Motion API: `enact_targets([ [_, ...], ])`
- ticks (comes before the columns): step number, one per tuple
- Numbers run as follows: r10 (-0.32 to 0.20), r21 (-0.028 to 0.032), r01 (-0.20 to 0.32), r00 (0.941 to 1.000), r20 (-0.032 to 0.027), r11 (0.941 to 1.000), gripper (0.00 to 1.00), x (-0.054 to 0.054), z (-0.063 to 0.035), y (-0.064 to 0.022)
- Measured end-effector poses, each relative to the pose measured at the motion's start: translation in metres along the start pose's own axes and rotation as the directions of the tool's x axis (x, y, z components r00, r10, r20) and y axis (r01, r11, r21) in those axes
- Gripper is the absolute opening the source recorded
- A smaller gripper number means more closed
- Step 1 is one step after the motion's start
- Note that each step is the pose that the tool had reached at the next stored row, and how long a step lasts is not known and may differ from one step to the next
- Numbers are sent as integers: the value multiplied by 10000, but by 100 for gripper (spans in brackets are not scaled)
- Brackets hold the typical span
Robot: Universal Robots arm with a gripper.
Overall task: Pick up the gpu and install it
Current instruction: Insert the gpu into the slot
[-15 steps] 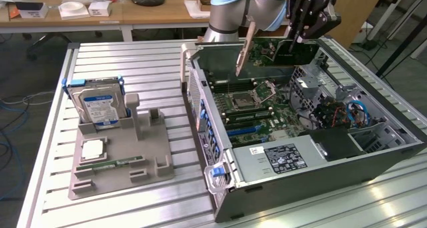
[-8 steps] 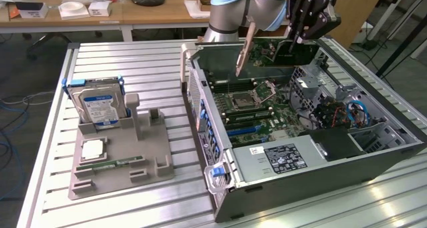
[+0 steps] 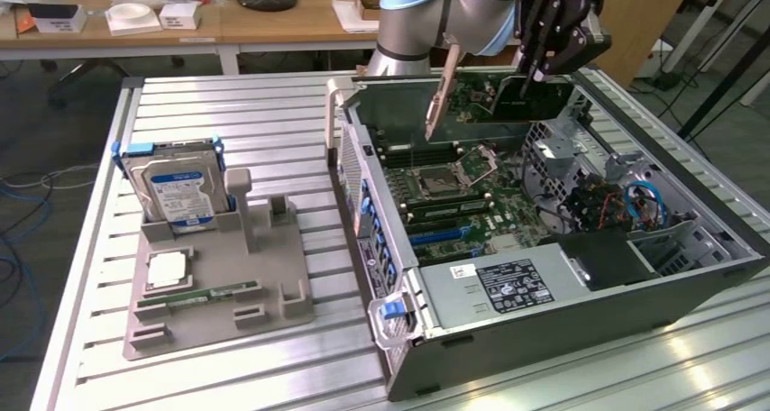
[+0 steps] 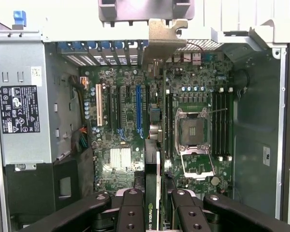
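- Between the fingers [image 4: 130,211] of the gripper [image 4: 153,205], the graphics card [image 4: 152,179] was clamped by its upper edge. The jaws were closed only partway, as far as the thin board allowed, and nothing else was held.
- The card was kept on edge, with its long lower edge turned down toward the motherboard [image 4: 121,116]. This was probably so that its contacts could be lined up with one of the long slots, such as the blue slot [image 4: 138,108].
- The card's metal end bracket [image 4: 165,36] was pointed at the wall of the computer case [image 3: 565,339] that carries the row of blue tabs [image 4: 101,46]. A bracket would be expected to sit against that wall.
- In the exterior view the card was seen hanging over the far end of the case. It appeared to be apart from the board below and not yet seated in any slot.
- The case had been laid on its side with the panel off, so the motherboard faced up and could be reached from above. The power supply [image 3: 506,285] was fixed at the near end.
- Well apart, on the exterior view's left, a grey stand [image 3: 216,289] was set on the table [image 3: 241,114]. A hard drive [image 3: 180,190] was stood upright in the stand, and a memory stick [image 3: 205,296] was laid flat on it.
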State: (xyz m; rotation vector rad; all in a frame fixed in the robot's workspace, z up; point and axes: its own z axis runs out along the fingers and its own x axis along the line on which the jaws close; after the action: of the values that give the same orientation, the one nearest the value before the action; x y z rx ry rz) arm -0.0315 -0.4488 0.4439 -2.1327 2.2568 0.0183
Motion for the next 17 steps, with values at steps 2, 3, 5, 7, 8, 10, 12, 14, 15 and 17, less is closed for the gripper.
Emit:
enact_targets([
  [2,-6,64,6,10000,6,10000,26,-6,23,1],
  [3,-10,98,10,10000,10,10000,26,-8,34,1],
  [5,-15,118,14,10000,7,9999,26,-8,42,1],
  [7,-15,118,15,10000,6,9999,26,-8,42,1],
  [8,-14,118,14,10000,6,9999,26,-8,42,1],
  [10,-14,120,14,10000,4,9999,26,-8,45,1],
  [12,-14,121,14,10000,6,9999,26,-8,50,1],
  [14,-15,124,15,10000,4,9999,26,-8,64,1],
  [15,-15,125,15,10000,4,9999,26,-7,73,2],
  [17,-14,126,14,10000,4,9999,26,-6,89,2],
])
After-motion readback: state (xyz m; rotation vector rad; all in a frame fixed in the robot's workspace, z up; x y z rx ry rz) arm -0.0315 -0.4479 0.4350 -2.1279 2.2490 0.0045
